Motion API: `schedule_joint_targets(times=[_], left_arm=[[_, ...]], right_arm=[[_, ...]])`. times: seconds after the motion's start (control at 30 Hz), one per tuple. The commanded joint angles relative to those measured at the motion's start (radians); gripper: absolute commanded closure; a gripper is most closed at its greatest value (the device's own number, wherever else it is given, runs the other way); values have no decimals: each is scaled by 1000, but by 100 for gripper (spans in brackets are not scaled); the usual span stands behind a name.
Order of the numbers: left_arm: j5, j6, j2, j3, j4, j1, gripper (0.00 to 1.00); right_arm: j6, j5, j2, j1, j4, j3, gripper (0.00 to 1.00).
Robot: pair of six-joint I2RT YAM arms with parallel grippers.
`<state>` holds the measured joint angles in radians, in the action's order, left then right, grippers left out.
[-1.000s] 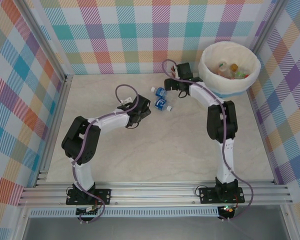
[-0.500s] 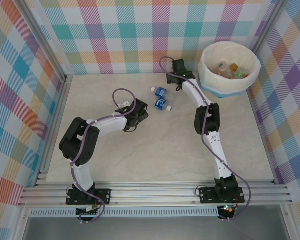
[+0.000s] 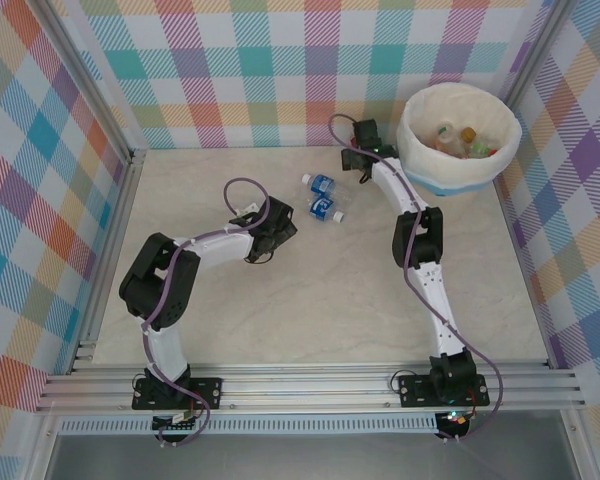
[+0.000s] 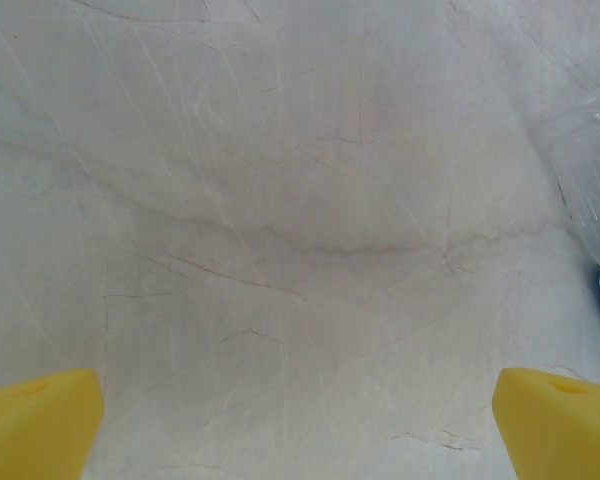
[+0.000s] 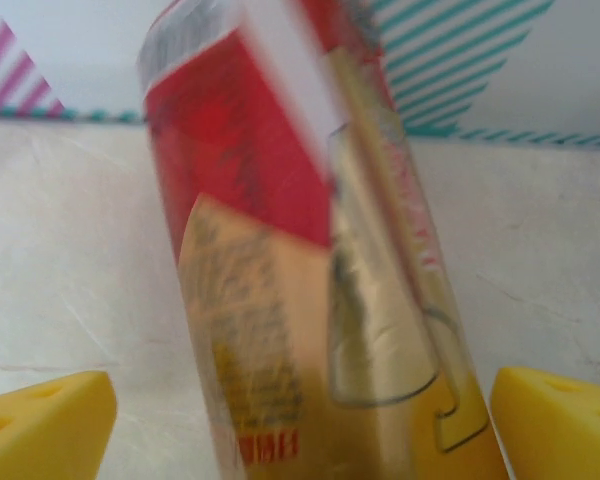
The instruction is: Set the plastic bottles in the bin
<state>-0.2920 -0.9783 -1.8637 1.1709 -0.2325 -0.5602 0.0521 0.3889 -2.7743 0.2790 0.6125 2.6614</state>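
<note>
Red-labelled bottle stands between right gripper pads, spread wide; close, lift to bin; left gripper wide, empty.

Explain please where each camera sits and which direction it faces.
Top external: above and behind the bases, looking down on table, both arms, bin.
Left wrist: looks down at table past the left fingers; blue-labelled bottle at right edge.
Right wrist: faces the wall; red-labelled bottle between the right fingers.
Shared: top and left wrist views both show the table.
</note>
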Motion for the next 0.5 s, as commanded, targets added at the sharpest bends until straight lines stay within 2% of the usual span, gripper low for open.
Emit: schedule_joint_targets(times=[0.0, 0.1, 0.27, 0.37, 0.47], left_arm=[[11, -10, -20, 27, 2, 11, 0], [20, -10, -21, 29, 1, 11, 0], [25, -9, -11, 27, -4, 11, 0], [24, -8, 4, 14, 1, 11, 0], [46, 13, 19, 6, 18, 11, 0]], right_arm=[[-26, -27, -9, 17, 71, 10, 6], [5, -97, 32, 17, 51, -53, 16], [38, -56, 30, 17, 49, -55, 34], [39, -61, 32, 17, 66, -46, 41], [33, -101, 98, 18, 19, -115, 47]])
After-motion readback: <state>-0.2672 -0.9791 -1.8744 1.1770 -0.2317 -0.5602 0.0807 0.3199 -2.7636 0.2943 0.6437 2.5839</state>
